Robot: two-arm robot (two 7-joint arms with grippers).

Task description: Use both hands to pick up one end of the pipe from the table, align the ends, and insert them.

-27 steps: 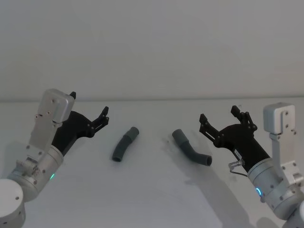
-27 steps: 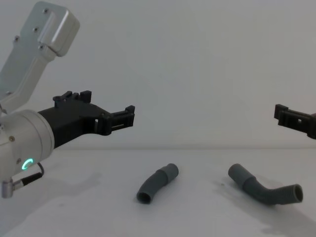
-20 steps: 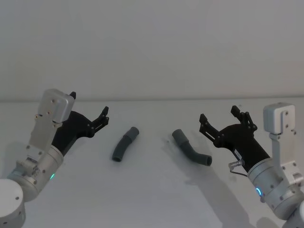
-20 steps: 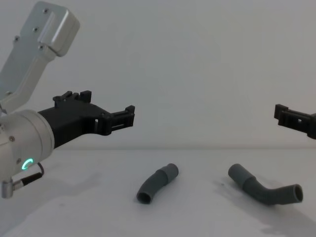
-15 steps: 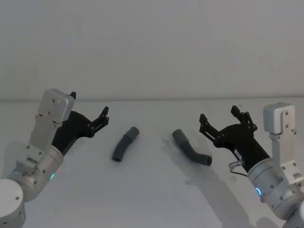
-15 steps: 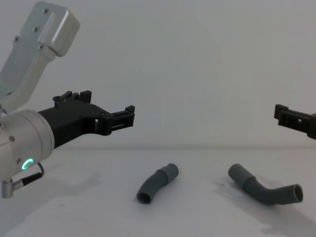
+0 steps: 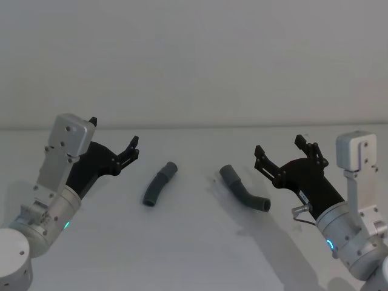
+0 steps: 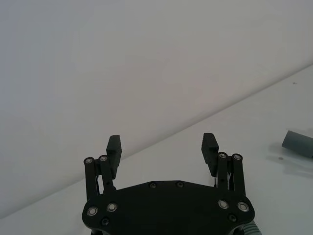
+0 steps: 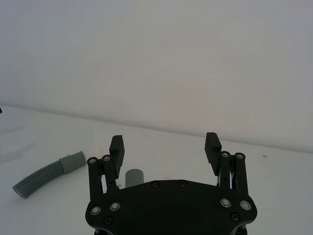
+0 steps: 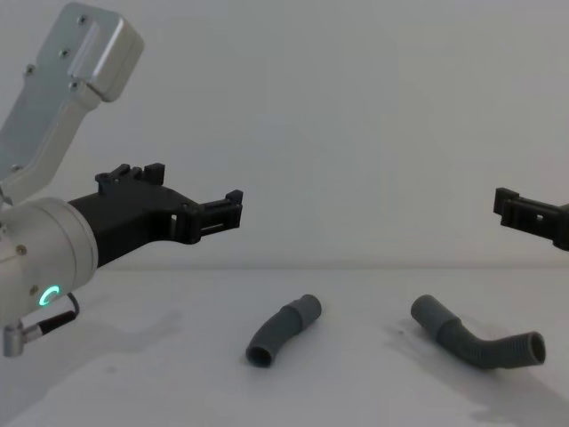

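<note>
Grey pipe [image 7: 159,183] on table [image 7: 194,248], between seemingly raised left hand [image 7: 113,133], right hand [image 7: 279,145]

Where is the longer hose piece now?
In the head view, the longer hose piece lies on the table right of centre, between the shorter hose piece and the right gripper.

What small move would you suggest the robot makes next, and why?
Probably lower each open claw onto its nearer pipe piece: the left claw hovers beside the shorter piece, the right claw beside the bent piece, and both pieces lie untouched and apart on the table.
</note>
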